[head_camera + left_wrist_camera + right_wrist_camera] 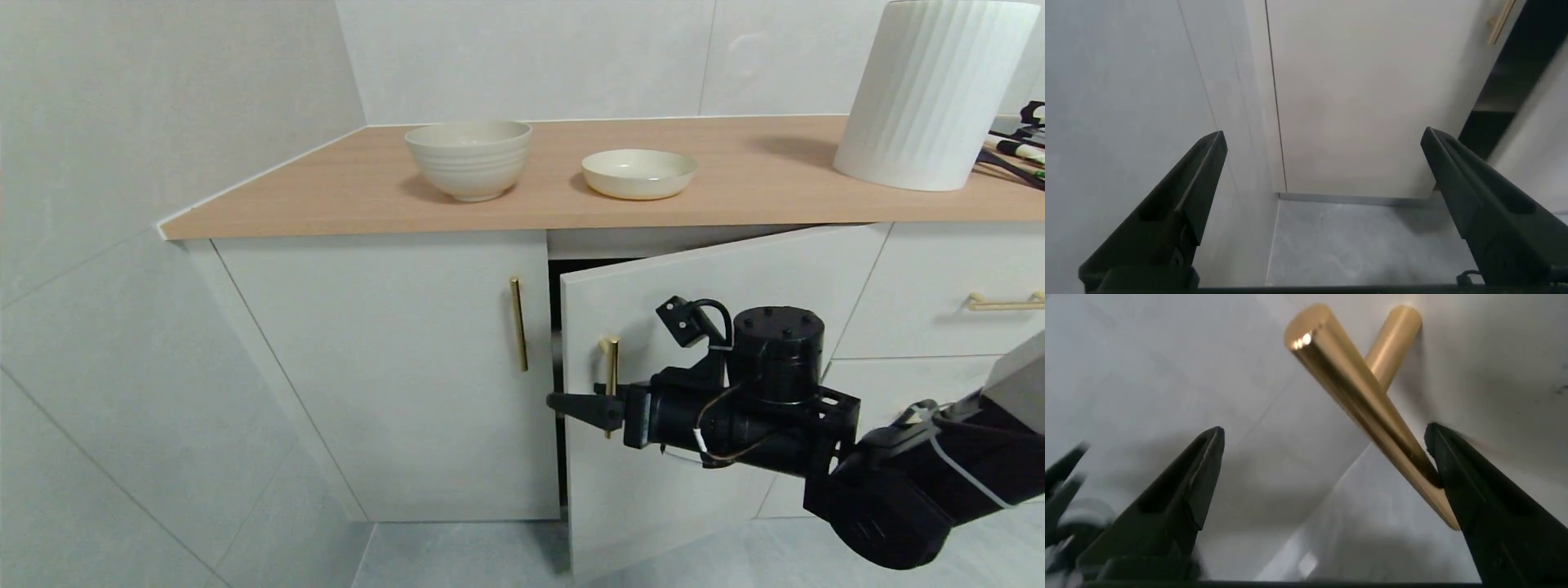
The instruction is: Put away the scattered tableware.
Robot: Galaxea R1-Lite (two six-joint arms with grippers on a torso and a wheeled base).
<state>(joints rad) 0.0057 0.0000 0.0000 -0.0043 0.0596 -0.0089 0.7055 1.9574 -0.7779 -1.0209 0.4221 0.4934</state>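
Two cream bowls stand on the wooden countertop (343, 196): a deep ribbed bowl (469, 158) and, to its right, a shallow bowl (638, 172). Below them the right cabinet door (718, 278) hangs ajar, with a dark gap along its left edge. My right gripper (584, 406) is level with the lower end of that door's gold handle (611, 359). In the right wrist view the right gripper (1323, 433) is open and the gold handle (1372, 416) crosses between its fingers, close to one of them. My left gripper (1323, 137) is open and holds nothing, facing the shut left door (1372, 98).
A tall white ribbed container (931, 90) stands at the counter's right, with several utensils (1016, 155) beside it. The left door (384, 367) has its own gold handle (518, 322). A drawer with a gold handle (1004, 302) lies to the right. Tiled walls close in the left side.
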